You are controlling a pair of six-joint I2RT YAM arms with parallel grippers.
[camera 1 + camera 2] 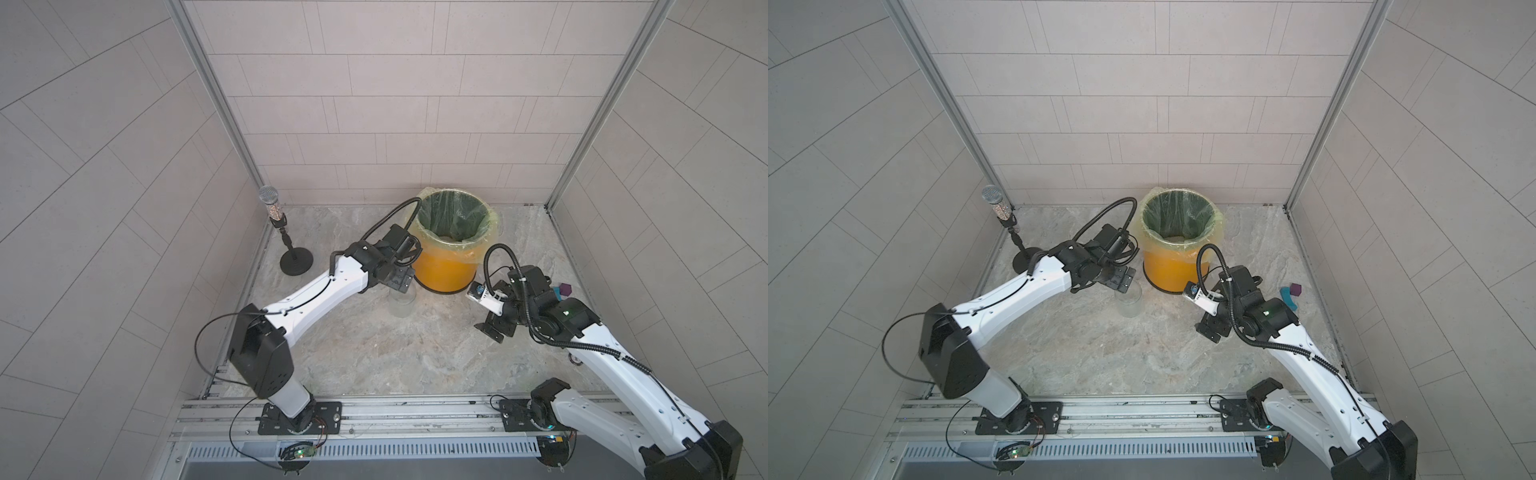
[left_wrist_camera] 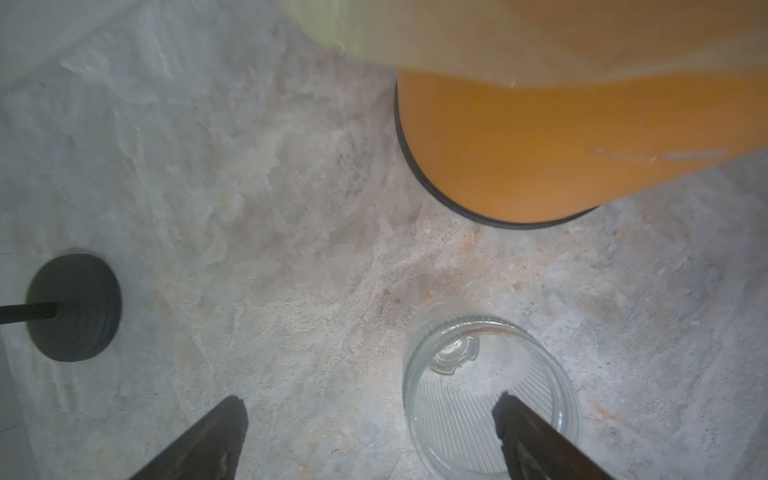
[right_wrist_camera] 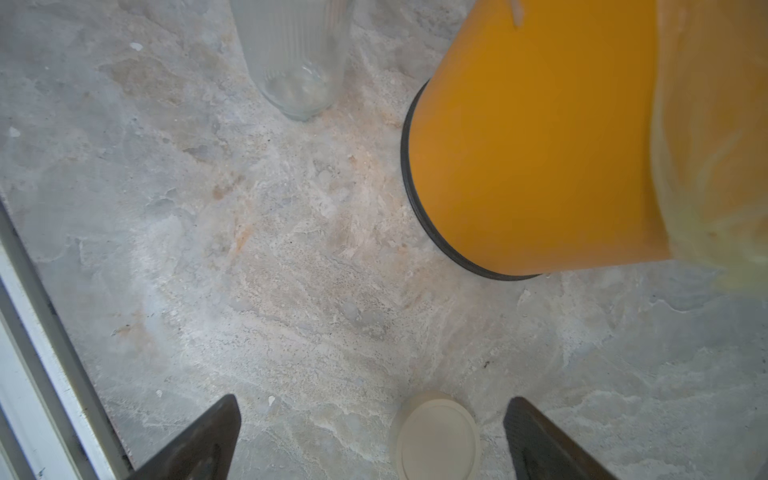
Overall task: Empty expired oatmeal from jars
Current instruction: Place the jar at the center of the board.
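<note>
The clear glass jar (image 1: 401,305) (image 1: 1128,302) stands upright and lidless on the table, close in front of the orange bin (image 1: 444,272). In the left wrist view the jar (image 2: 469,399) looks empty. My left gripper (image 2: 370,401) (image 1: 400,282) hangs open above it, one fingertip (image 2: 511,411) over the jar's mouth and the other over bare table. My right gripper (image 3: 374,401) (image 1: 495,330) is open too, low over the table. The flat cream lid (image 3: 436,442) lies between its fingers, untouched. A pale patch of oatmeal (image 1: 446,240) lies at the bottom of the bin's liner.
A microphone on a black round stand (image 1: 296,262) stands at the back left. Small purple and teal objects (image 1: 562,290) lie by the right wall. Tiled walls close in three sides; a metal rail (image 1: 374,415) runs along the front. A few pale flakes (image 3: 271,400) dot the table.
</note>
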